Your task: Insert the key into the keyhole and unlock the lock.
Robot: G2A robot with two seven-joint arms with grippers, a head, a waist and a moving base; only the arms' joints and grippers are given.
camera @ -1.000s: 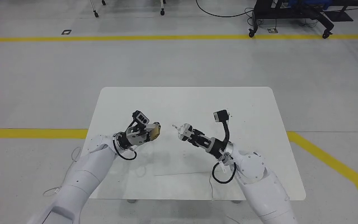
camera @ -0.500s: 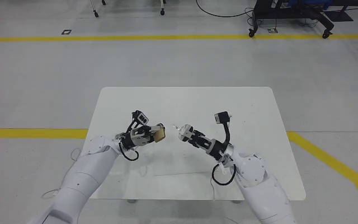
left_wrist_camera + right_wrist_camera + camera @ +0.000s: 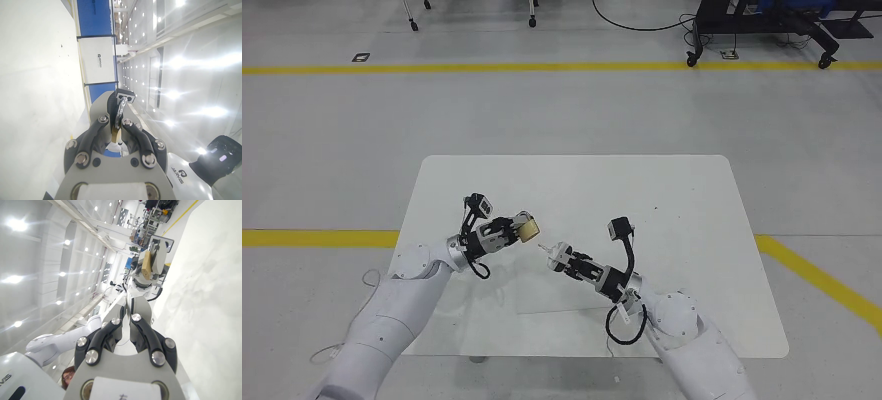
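above the middle of the counter [image 3: 682, 200], both arms are held off the surface, tips facing each other.
left gripper [image 3: 119, 115]: fingers clamped on the lock [image 3: 146, 263], with brass body and steel shackle both between the pads.
right gripper [image 3: 560, 258]: fingers drawn narrow on the key [image 3: 549, 249], a thin sliver between the pads. its tip is near the lock but apart from it.
keyhole [image 3: 145, 275] faces the right wrist camera, roughly in line with the right fingers.
judgement: the step in hand is lining up for insertion; nothing entered yet.
risks:
- the key's blade angle is hard to read, so a small tilt could land it on the brass face beside the slot.
- a push then could swivel the lock in its pinch, or slide the key back through the pads.
- turning force later may twist the lock loose.
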